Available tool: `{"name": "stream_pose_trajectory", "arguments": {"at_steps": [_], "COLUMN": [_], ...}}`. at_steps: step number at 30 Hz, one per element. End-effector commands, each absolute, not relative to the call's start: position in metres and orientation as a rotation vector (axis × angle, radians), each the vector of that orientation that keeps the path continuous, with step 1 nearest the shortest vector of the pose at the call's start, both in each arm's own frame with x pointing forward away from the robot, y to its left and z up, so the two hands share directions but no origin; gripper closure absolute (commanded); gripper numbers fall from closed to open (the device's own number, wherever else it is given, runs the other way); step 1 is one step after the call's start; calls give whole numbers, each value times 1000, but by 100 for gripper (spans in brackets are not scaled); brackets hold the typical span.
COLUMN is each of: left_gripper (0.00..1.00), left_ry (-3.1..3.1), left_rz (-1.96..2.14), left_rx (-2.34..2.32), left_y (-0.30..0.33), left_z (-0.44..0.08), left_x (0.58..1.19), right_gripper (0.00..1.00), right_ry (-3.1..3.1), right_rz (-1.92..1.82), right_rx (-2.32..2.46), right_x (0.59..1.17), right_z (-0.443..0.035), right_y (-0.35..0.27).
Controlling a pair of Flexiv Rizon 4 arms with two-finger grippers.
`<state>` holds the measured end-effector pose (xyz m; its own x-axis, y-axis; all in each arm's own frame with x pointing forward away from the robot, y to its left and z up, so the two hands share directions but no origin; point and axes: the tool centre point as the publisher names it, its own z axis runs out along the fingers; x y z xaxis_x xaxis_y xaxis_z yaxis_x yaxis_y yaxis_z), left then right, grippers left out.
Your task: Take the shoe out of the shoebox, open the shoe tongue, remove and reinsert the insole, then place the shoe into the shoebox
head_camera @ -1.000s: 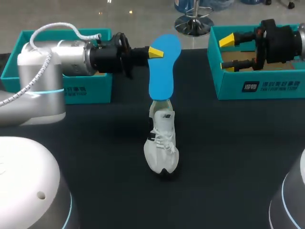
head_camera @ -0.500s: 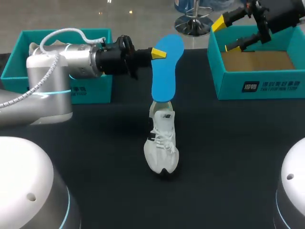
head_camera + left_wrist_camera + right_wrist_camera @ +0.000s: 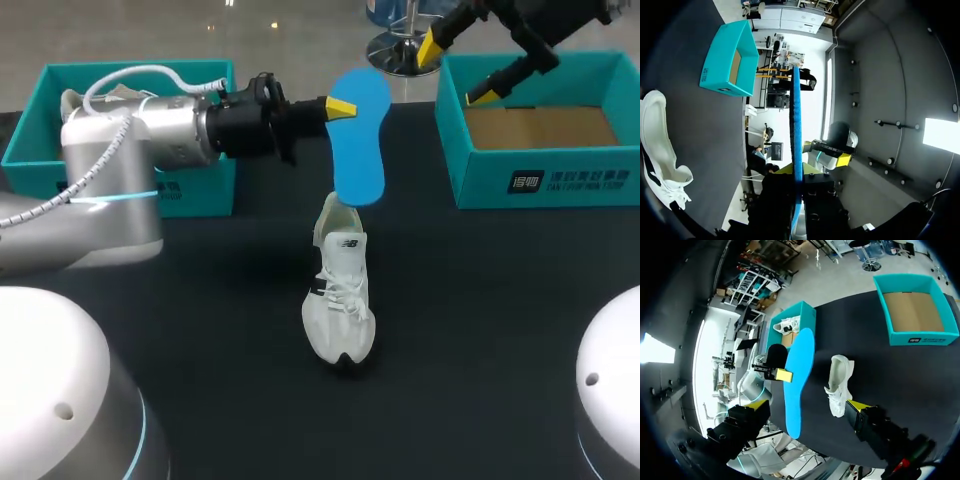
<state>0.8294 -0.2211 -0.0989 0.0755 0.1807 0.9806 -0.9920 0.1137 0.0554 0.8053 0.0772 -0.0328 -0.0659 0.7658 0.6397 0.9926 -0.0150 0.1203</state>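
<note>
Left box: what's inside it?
A white shoe shows in the left box. In the head view, the left arm covers most of the inside, so anything else there is hidden.

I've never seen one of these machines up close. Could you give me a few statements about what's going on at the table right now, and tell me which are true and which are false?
1. The left gripper grips the blue insole and holds it in the air. True.
2. The white shoe sits inside a box. False: it stands on the black table, between the two boxes.
3. The right gripper is clamped on the shoe. False: it is open, holds nothing and hangs above the right-hand teal box.
4. The right-hand teal box has nothing in it. True: only its bare cardboard floor shows.
</note>
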Motion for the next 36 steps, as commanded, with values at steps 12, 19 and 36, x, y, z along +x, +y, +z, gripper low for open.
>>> {"name": "stream_pose_trajectory", "arguments": {"at_steps": [12, 19, 36], "left_gripper": [100, 100, 100], "left_ry": [-1068, -1125, -1140], "left_rz": [1148, 1171, 1156], "left_rx": [1098, 1106, 1138], "left_y": [-229, -232, -238], "left_z": [-106, -106, -111], "left_x": [838, 838, 837], "right_gripper": [0, 0, 0], "right_ry": [-2046, -2154, -2247], "right_rz": [-591, -470, -236], "right_rx": [-2007, -2083, -2205], "right_x": [810, 805, 810], "right_z": [-30, -33, -32], "right_y": [91, 111, 148]}}
